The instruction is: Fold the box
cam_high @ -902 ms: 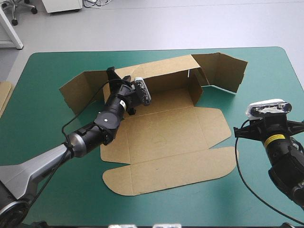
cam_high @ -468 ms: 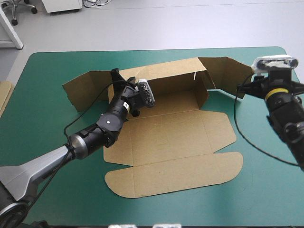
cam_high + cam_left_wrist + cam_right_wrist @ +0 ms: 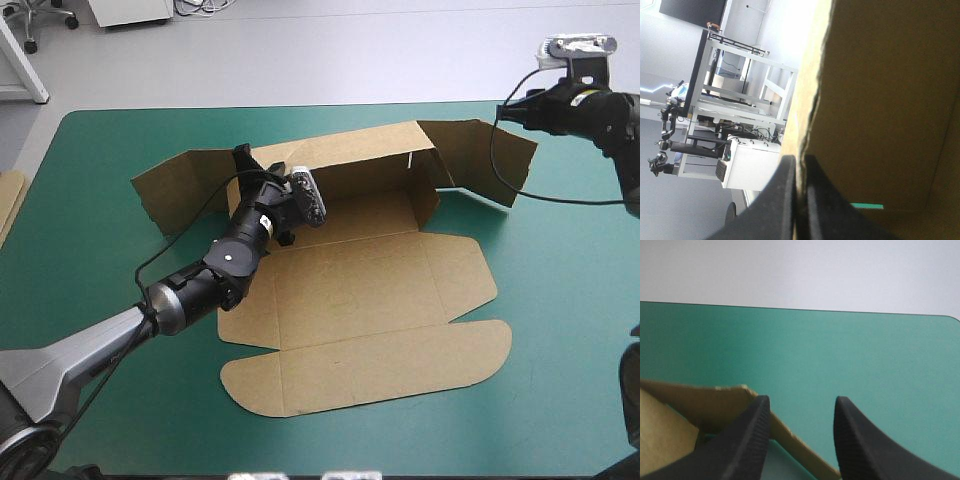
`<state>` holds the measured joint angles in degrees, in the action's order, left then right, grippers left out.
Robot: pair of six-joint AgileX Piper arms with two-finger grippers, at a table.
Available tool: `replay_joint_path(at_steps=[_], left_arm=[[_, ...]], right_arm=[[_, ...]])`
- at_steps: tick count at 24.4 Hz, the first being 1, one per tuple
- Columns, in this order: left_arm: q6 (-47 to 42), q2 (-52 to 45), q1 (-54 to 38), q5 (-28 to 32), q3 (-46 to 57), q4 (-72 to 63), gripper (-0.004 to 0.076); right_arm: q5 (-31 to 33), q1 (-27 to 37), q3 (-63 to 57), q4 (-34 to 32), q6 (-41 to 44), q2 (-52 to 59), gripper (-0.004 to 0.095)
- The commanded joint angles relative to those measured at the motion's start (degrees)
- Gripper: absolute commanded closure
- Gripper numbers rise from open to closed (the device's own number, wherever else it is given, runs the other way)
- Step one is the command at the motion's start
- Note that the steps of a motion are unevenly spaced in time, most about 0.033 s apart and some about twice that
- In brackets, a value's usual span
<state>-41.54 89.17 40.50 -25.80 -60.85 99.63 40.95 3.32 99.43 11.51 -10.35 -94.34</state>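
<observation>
The brown box point(image 3: 350, 290) lies open on the teal-green cover, its base and lid panels flat and its far wall raised. A side flap stands out at each end of that wall. My left gripper point(image 3: 256, 163) is shut on the far wall's top edge near its left end. In the left wrist view the black fingers point(image 3: 785, 172) pinch the board edge point(image 3: 810, 115) between them. My right gripper point(image 3: 508, 117) hovers at the far right, just beyond the top corner of the right flap point(image 3: 480, 155). It stands open point(image 3: 801, 405), with the flap's edge point(image 3: 715, 397) beside and below its fingers.
A strip of more brown board point(image 3: 8, 205) shows at the table's left edge. The table's far edge point(image 3: 800, 309) runs close ahead of the right gripper. The teal-green cover point(image 3: 560, 300) stretches right of the box.
The right arm has swung from the near right side up to the far right, beside the right flap. The box shifted slightly earlier; the left gripper keeps its hold.
</observation>
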Motion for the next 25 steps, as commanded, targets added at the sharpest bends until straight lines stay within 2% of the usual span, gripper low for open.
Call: replay_joint_path(at_steps=[1,9,15,18,22,25], left_arm=[[-1.8,-2.4,0.4,0.2,-1.1,4.6,0.0734],[-1.7,-2.4,0.4,0.2,-1.1,4.6,0.0734],[-1.7,-2.4,0.4,0.2,-1.1,4.6,0.0734],[-1.7,-2.4,0.4,0.2,-1.1,4.6,0.0734],[-1.7,-2.4,0.4,0.2,-1.1,4.6,0.0734],[-1.7,-2.4,0.4,0.2,-1.1,4.6,0.0734]], right_arm=[[-1.8,0.5,9.2,3.5,-2.3,-3.2,0.0530],[1.6,0.4,20.3,9.4,-3.4,-14.6,0.0695],[4.0,0.4,23.1,12.9,-4.6,-19.6,0.0804],[7.2,0.4,23.0,15.9,-6.9,-21.7,0.0928],[12.5,0.4,23.0,20.4,-11.7,-21.7,0.0926],[19.9,0.4,22.4,21.5,-13.7,-21.7,0.0927]])
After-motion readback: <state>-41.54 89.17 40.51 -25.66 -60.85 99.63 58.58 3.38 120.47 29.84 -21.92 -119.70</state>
